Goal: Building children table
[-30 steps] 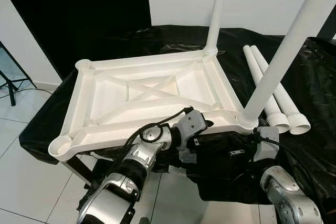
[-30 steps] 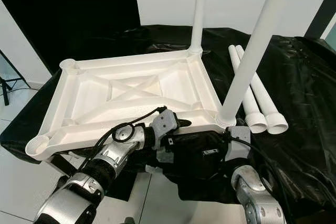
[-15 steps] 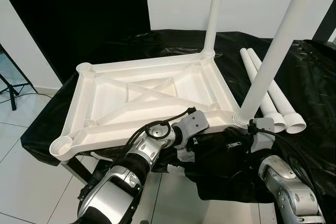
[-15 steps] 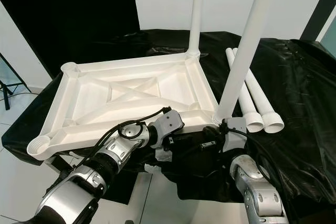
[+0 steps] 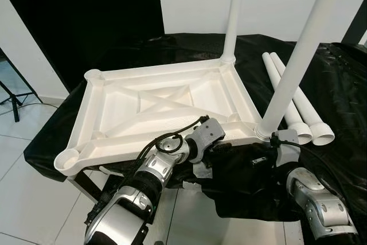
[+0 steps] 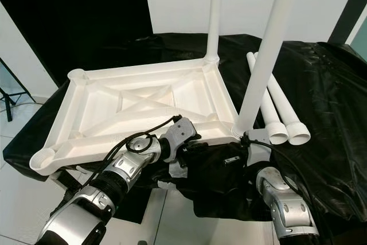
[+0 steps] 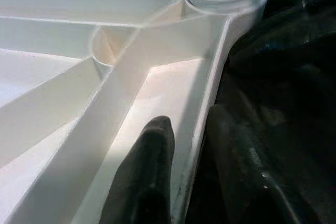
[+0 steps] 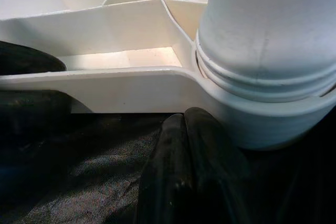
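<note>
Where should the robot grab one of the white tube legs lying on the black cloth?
Probably around the plain round shaft of the nearer loose leg, coming down from above. It lies flat on the black cloth tight beside the other leg, so fingers fit best from its free side; the wider collar end looks harder to clasp.
</note>
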Motion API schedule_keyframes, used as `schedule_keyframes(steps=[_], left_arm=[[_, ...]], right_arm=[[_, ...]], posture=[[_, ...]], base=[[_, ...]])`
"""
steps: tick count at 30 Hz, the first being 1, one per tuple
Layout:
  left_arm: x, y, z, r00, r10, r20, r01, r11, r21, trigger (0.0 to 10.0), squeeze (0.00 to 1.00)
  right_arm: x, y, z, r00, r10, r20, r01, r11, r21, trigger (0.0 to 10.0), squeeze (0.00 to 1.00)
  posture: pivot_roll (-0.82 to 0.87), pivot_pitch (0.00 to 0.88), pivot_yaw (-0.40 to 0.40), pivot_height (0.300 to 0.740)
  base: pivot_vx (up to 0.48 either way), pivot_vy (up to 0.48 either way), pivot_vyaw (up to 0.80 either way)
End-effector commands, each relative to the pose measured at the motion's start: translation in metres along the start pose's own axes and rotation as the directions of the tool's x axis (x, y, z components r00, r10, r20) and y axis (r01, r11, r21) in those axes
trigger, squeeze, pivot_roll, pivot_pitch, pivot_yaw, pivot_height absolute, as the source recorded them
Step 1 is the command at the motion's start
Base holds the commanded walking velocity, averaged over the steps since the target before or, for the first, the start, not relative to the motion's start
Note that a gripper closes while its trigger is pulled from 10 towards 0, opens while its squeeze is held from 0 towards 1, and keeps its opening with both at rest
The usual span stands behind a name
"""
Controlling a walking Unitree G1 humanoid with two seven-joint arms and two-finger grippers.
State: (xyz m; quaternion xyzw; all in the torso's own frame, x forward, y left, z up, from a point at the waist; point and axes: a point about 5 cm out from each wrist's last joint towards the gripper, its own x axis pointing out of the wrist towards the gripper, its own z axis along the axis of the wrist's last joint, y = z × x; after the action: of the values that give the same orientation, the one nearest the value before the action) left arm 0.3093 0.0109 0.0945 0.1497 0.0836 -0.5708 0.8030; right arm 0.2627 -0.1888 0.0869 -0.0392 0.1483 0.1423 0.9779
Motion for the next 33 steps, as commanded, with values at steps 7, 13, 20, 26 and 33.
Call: schedule_keyframes(steps=[7,13,20,26,33], left_arm=[[0.026,-0.038,0.017,0.979,-0.159,0.129,0.159,0.987,0.013,2.3,0.0],[0.035,-0.045,0.03,0.967,-0.144,0.211,0.147,0.989,0.0,2.7,0.0],[0.036,-0.021,0.06,0.922,0.11,0.37,-0.082,0.993,-0.091,10.0,0.0],[0.021,-0.008,0.063,0.904,0.138,0.405,-0.108,0.99,-0.096,10.0,0.0],[0.003,0.004,0.054,0.907,0.155,0.39,-0.135,0.988,-0.079,10.0,0.0]], right_arm=[[0.024,-0.013,0.003,0.999,-0.038,-0.025,0.036,0.998,-0.054,0.0,0.0],[0.035,-0.013,0.009,1.0,-0.026,-0.008,0.025,0.997,-0.076,0.0,0.0],[0.044,0.006,0.02,0.998,-0.019,0.053,0.022,0.998,-0.064,3.0,0.0],[0.031,0.01,0.012,0.996,-0.081,0.047,0.083,0.995,-0.047,10.0,0.0],[0.015,0.001,0.0,0.974,-0.229,0.006,0.229,0.973,-0.037,10.0,0.0]], posture=[[0.13,0.0,0.029,0.74],[0.13,0.0,0.03,0.74],[0.14,0.0,0.025,0.74],[0.13,0.0,0.031,0.74],[0.12,0.0,0.034,0.74]], base=[[0.0,0.0,0.0],[0.0,0.0,0.0],[0.0,0.0,0.0],[0.0,0.0,0.0],[0.0,0.0,0.0]])
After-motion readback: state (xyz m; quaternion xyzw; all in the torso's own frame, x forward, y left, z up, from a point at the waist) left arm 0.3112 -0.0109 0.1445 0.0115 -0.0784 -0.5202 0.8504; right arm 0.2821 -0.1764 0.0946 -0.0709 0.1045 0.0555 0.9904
